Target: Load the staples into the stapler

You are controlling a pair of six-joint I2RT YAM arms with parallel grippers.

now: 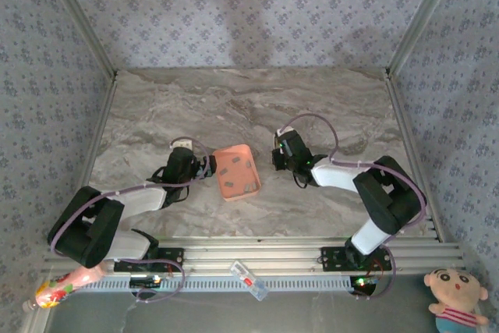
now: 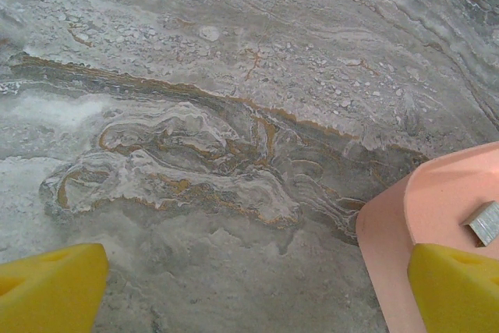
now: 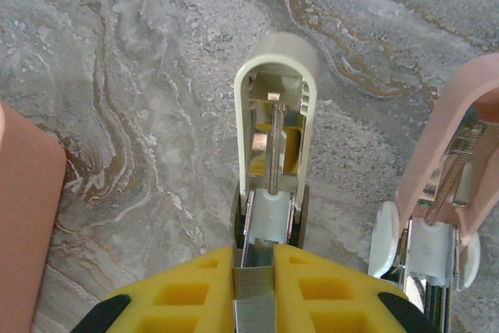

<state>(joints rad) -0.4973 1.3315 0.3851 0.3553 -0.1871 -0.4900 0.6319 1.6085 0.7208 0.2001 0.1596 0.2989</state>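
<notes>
Right gripper (image 3: 253, 271) clamps staple strip over cream stapler (image 3: 274, 122), 1 of 2.

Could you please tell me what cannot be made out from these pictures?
Top view: the staples in the pink tray are too small to count.
Left wrist view: a staple strip is cut off by the right edge, above a finger of the left pincer.
Right wrist view: the pink stapler runs off the right edge; the right pincer hides the rear of the cream stapler; whether its channel holds staples is unclear.
</notes>
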